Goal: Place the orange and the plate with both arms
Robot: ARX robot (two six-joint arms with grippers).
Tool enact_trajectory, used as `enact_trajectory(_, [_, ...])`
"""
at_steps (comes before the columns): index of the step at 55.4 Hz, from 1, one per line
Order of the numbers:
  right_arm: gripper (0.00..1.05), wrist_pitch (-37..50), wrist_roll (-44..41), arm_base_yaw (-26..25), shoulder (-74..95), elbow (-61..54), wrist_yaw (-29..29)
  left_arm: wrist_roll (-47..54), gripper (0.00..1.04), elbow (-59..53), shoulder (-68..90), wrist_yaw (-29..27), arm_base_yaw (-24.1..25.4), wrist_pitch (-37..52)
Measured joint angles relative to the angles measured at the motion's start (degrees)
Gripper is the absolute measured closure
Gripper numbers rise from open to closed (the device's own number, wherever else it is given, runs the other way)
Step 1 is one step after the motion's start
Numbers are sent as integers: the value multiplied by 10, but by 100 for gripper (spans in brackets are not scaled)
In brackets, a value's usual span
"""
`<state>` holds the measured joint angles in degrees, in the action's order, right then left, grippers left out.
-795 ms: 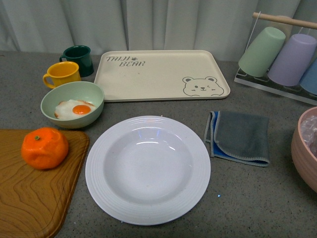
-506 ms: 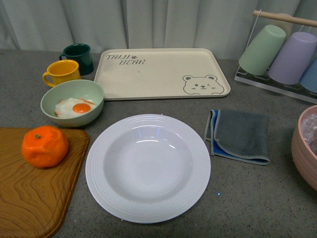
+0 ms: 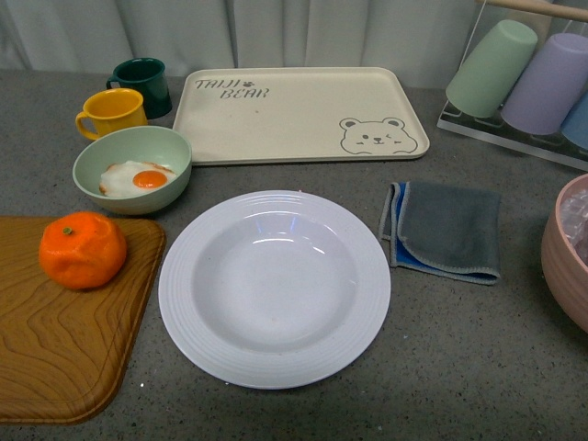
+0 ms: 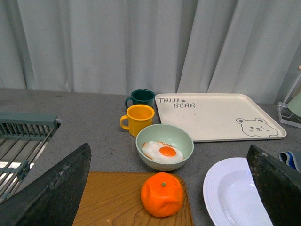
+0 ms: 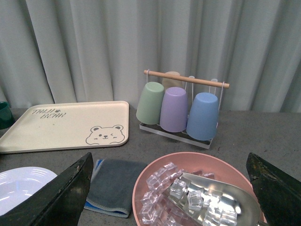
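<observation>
— Where do we find the orange [image 3: 83, 250]?

— We see it sitting on the wooden board [image 3: 55, 367], at nine o'clock from the plate [image 3: 274, 289] and clear of its rim.

— And the plate itself?

— It lies flat on the grey table [image 3: 459, 367], with nothing in it. At twelve o'clock from it we have the beige bear tray [image 3: 294, 119], at three o'clock the folded grey cloth [image 3: 446, 230], and at ten o'clock the pale green bowl [image 3: 175, 161] holding a fried egg [image 3: 138, 178].

— What can we say of the claws?

— In its wrist view the left gripper [image 4: 168, 147] is released, its black fingers [image 4: 51, 188] spread wide and grasping nothing. The right gripper [image 5: 169, 155] is released as well, jaws far apart, above the pink bowl [image 5: 141, 183] of ice cubes [image 5: 162, 188].
</observation>
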<state>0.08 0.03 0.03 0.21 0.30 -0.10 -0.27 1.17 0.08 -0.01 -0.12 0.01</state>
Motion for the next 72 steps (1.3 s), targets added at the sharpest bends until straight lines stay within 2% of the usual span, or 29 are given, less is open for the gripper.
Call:
enact_trajectory(17, [9, 0, 0, 0, 0, 0, 0, 0, 7, 0, 0, 0, 0, 0])
enact_trajectory(20, [9, 0, 0, 0, 0, 0, 0, -15, 7, 12, 17, -25, -7, -35])
enact_trajectory(23, [9, 0, 0, 0, 0, 0, 0, -50, 7, 37, 90, -55, -19, -89])
enact_trajectory(38, [9, 0, 0, 0, 0, 0, 0, -96, 7, 113, 501, -26, -68, 127])
enact_trajectory(41, [9, 0, 0, 0, 0, 0, 0, -102, 7, 148, 590, 2, -69, 143])
enact_trajectory(51, [9, 0, 0, 0, 0, 0, 0, -81, 7, 242, 813, 5, -63, 180])
enact_trajectory(72, [9, 0, 0, 0, 0, 0, 0, -57, 7, 341, 976, -14, -61, 159])
